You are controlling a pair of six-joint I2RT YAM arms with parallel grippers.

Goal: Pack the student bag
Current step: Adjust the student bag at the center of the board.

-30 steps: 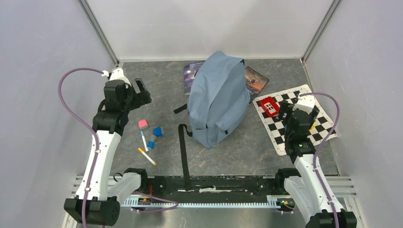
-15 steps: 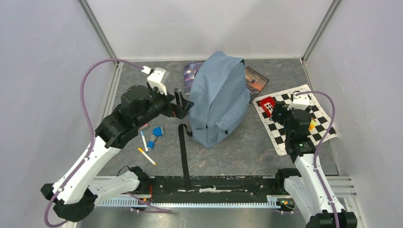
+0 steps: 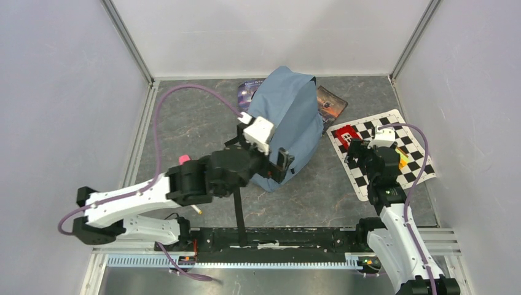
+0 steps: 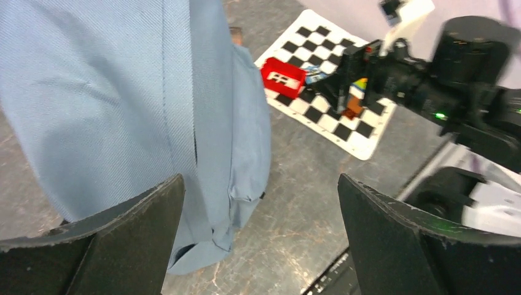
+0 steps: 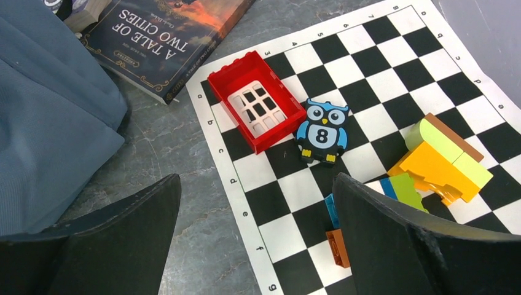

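Note:
The student bag (image 3: 287,114), a large grey-blue fabric backpack, lies zipped shut mid-table, and a black strap (image 3: 237,196) trails from it toward the near edge. My left gripper (image 3: 280,165) hovers open over the bag's near corner. In the left wrist view the bag (image 4: 117,86) fills the left side, and the left gripper (image 4: 261,206) has only bag corner and tabletop between its fingers. My right gripper (image 3: 356,151) is open above the chessboard mat's left edge. In the right wrist view the right gripper (image 5: 257,215) holds nothing.
On the chessboard mat (image 5: 368,74) lie a red window brick (image 5: 257,109), an owl tile (image 5: 322,131) and orange-green bricks (image 5: 445,161). A book (image 5: 156,37) lies beside the bag, another book (image 3: 247,92) behind it. A pink eraser (image 3: 184,159) sits left.
My left arm has swung from the table's left side across to the bag's near corner, still open. The right gripper has edged left over the mat.

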